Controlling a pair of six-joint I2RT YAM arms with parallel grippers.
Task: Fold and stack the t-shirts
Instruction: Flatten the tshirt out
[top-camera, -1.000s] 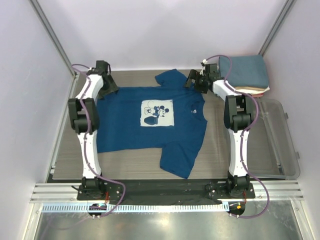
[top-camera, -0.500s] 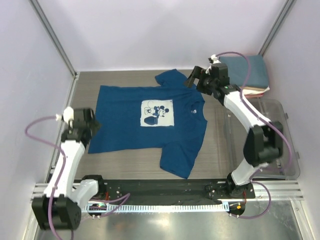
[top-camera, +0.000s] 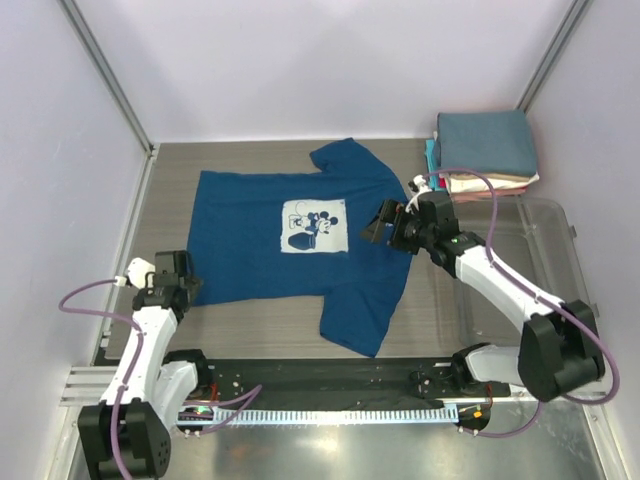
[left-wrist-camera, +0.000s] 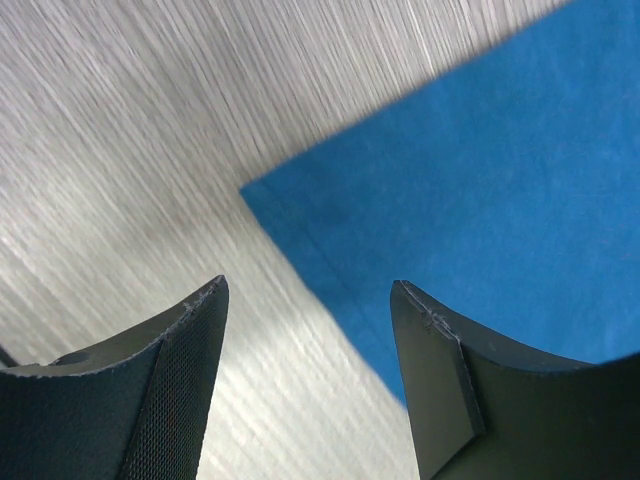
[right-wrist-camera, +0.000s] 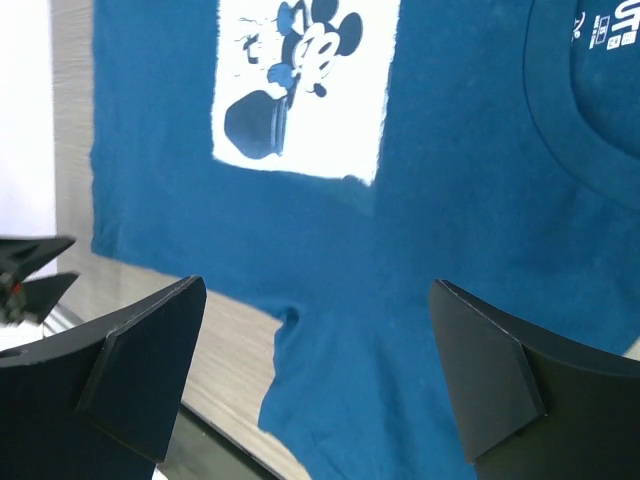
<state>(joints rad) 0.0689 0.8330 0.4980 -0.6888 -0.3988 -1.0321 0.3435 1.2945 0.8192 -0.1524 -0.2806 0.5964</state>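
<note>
The royal-blue tee (top-camera: 240, 250) lies spread flat on the counter (top-camera: 172, 175), mouse print (top-camera: 311, 226) face up, collar to the right, one sleeve pointing to the far edge and the other angling down toward the arm bases. Nothing is folded on it yet. The finished stack (top-camera: 487, 145) sits at the far right corner, slate-blue on top, just beyond the clear bin (top-camera: 545, 225).

The left fingers (left-wrist-camera: 150, 390) are spread wide and empty, low over the wood, with the near hem corner (left-wrist-camera: 262, 200) just ahead of their tips rather than between them. The right fingers (right-wrist-camera: 130, 350) are also wide apart and holding nothing. They hover over the chest and shoulder area beside the collar, and the wrist view looks down on the print and the sleeve's armpit.

Here's the risk. If the left side closes where it is, it looks likely to nip bare counter or only a sliver of hem, and the corner slips out on the lift. The right side is above mid-fabric, not an edge, so coming straight down there would probably bunch the cloth. If one side catches and the other misses, the tee would drag askew and the fold would come out crooked.
</note>
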